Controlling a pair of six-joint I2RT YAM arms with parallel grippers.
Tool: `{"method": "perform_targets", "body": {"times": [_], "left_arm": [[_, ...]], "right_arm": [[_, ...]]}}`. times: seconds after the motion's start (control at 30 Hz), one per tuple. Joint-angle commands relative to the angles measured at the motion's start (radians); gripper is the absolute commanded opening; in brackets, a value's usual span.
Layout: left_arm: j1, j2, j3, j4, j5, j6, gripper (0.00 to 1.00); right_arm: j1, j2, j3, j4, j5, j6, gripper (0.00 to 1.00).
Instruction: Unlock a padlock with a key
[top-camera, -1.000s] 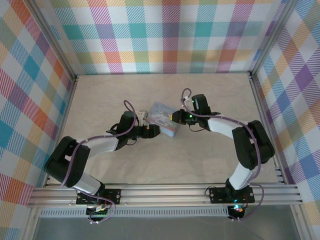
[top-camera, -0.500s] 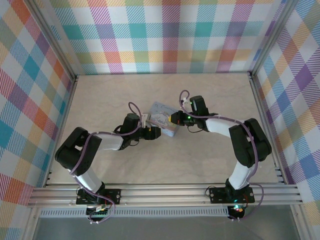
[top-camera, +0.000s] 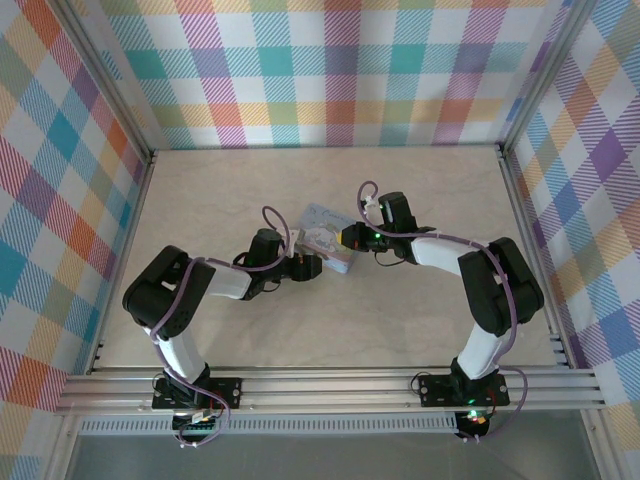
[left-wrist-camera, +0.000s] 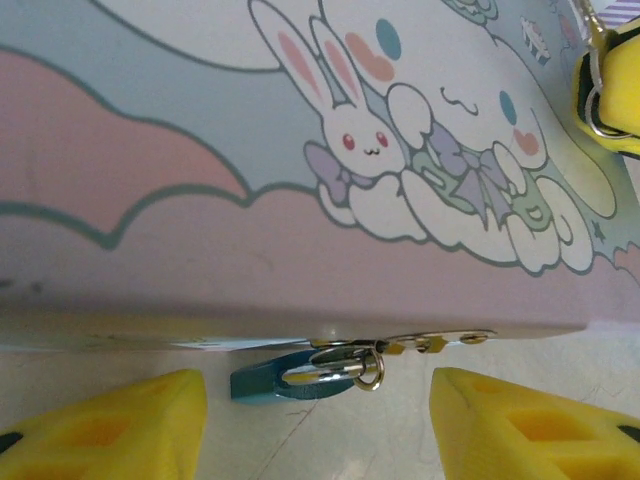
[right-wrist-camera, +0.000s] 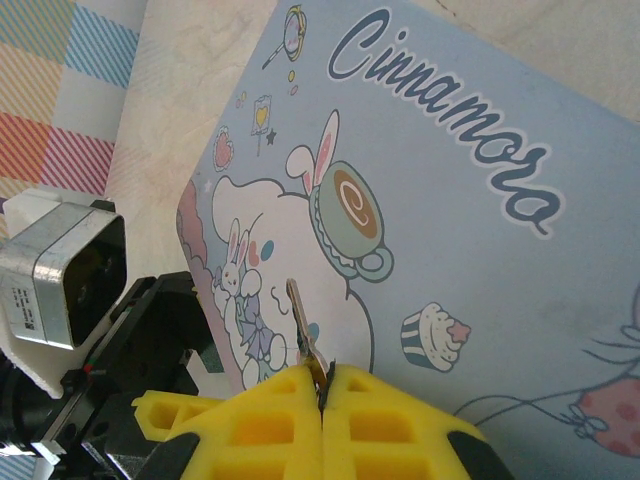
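Wide open, the left end effector (left-wrist-camera: 315, 405) held nothing, its two yellow fingers (left-wrist-camera: 110, 425) spread far apart, low over the pale surface (left-wrist-camera: 330, 445). Just ahead of it, in line with the gap between those fingers but beyond their tips, lay the padlock (left-wrist-camera: 285, 380). Its small teal body rested on the surface, and its silvery shackle was threaded through the brass-coloured hasp (left-wrist-camera: 435, 342) at the lower edge of the cartoon-printed tin (left-wrist-camera: 250, 200).

Across the tin, the right end effector (right-wrist-camera: 324, 392) was pinched fully together on the key (right-wrist-camera: 299, 322). It gripped the head, so the narrow blade stuck out ahead of its fingertips, above the lid and pointing toward the left end effector. Beyond the blade and to its left sat the left arm's boxy wrist camera (right-wrist-camera: 65, 265).

Seen from above, the two end effectors faced each other from opposite sides of the tin, both close against it. The key was apart from the padlock, up over the lid, while the padlock lay beside the tin's wall in front of the open left end effector.
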Motion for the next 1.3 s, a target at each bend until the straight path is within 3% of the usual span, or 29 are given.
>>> {"method": "perform_targets", "body": {"times": [0.0, 0.87, 1.27], "left_arm": [[-0.014, 0.024, 0.024, 0.021, 0.008, 0.047, 0.6], [-0.073, 0.033, 0.085, -0.029, -0.038, -0.007, 0.48], [-0.082, 0.047, 0.109, -0.049, -0.052, -0.021, 0.36]], "right_arm": [[0.013, -0.001, -0.029, -0.054, 0.014, -0.031, 0.0], [0.023, -0.002, -0.028, -0.046, 0.018, -0.028, 0.0], [0.025, 0.002, -0.026, -0.046, 0.016, -0.028, 0.0]]}}
